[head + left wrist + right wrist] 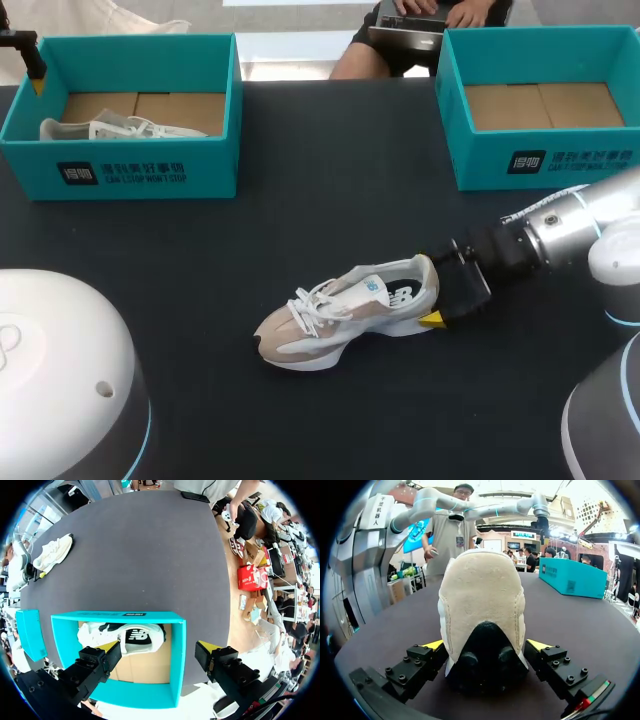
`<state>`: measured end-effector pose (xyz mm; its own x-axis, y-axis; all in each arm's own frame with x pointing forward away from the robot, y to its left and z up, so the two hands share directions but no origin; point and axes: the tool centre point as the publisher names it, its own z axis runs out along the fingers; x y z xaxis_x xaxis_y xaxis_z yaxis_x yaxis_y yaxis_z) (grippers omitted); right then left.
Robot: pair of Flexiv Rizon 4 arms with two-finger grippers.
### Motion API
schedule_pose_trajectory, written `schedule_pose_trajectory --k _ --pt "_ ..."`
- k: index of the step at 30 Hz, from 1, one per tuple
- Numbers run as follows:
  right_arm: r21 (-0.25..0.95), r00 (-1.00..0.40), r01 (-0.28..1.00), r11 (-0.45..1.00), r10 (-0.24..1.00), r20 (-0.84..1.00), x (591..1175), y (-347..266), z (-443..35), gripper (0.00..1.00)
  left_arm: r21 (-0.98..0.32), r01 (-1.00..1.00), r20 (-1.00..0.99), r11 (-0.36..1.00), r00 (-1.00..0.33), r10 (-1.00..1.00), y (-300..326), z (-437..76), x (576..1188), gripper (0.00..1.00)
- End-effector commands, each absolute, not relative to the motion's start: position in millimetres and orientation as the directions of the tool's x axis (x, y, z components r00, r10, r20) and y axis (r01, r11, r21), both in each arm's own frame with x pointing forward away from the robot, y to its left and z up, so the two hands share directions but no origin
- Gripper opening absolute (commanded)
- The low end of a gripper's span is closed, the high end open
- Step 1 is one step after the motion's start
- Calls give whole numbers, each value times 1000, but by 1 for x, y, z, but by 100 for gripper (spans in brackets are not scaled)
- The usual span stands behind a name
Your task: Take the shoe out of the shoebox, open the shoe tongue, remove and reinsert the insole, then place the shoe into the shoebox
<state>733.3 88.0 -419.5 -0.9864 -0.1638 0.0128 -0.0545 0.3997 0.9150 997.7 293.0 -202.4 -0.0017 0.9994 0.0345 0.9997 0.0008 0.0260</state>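
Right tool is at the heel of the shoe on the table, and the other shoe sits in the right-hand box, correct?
Not quite. The right tool is at the heel of the shoe on the table, but the other shoe sits in the left-hand box; the right-hand box shows only its cardboard floor. The head view shows this.

Left gripper (159, 646) spread; right gripper (486, 644) low
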Motion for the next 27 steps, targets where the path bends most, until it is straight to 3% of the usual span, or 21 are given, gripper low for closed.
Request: schedule_pose_trajectory --k 1,7,8,10,16,27 --pt "918 -987 -54 393 -160 10 735 99 -426 100 27 1000 36 0 -1 999 293 -202 997 100" --pt "921 -989 -57 385 -150 2 733 109 -427 100 27 1000 36 0 -1 999 293 -202 997 100" --pt "920 -989 -60 388 -146 -3 732 110 -426 80 27 1000 36 0 -1 999 293 -202 997 100" --pt "917 -990 -64 393 -139 -9 731 111 -424 0 27 1000 36 0 -1 999 293 -202 997 100" --pt "918 -996 -56 392 -84 -26 725 110 -417 0 27 1000 36 0 -1 999 293 -202 997 100" --pt "915 -991 20 402 130 -36 713 103 -409 0 27 1000 36 0 -1 999 293 -202 997 100"
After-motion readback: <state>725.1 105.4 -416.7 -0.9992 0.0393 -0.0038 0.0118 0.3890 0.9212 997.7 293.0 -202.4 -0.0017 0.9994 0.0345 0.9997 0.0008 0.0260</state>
